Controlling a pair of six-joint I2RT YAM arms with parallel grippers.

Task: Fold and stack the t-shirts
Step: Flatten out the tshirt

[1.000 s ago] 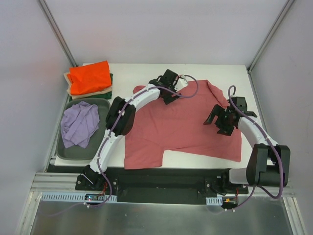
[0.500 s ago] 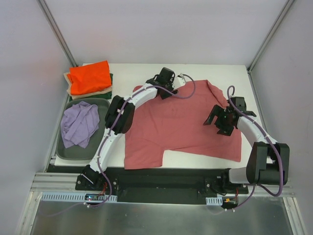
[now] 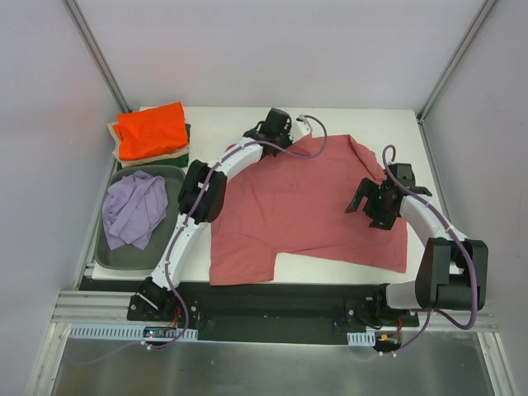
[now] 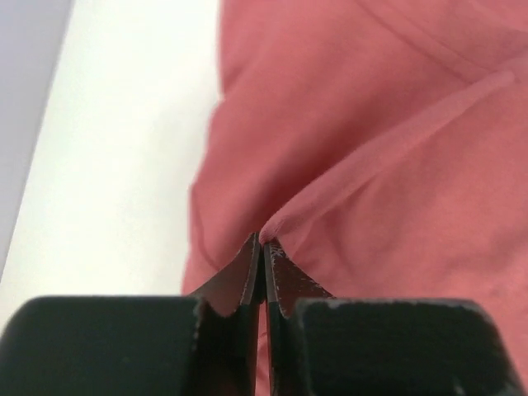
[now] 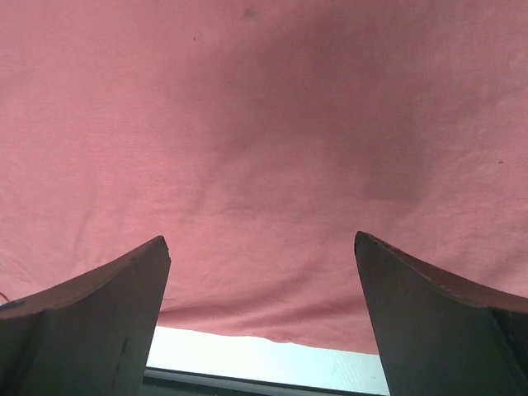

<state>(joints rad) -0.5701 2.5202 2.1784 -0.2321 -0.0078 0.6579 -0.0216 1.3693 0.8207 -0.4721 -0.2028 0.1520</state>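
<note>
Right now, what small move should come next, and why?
Probably keep the right gripper still and draw the rose-red shirt's far edge outward with the left, then let go: the right jaws stand open above the cloth, while the left gripper has jaws shut on the shirt's far edge, so it can spread that edge alone.

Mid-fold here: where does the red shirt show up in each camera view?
Top external: red shirt spread flat at centre.
Left wrist: red shirt fills the right side, a ridge pinched in the shut left tool.
Right wrist: red shirt fills the frame beyond the open right tool.
Shared landmark: white table bordering its edge.
</note>
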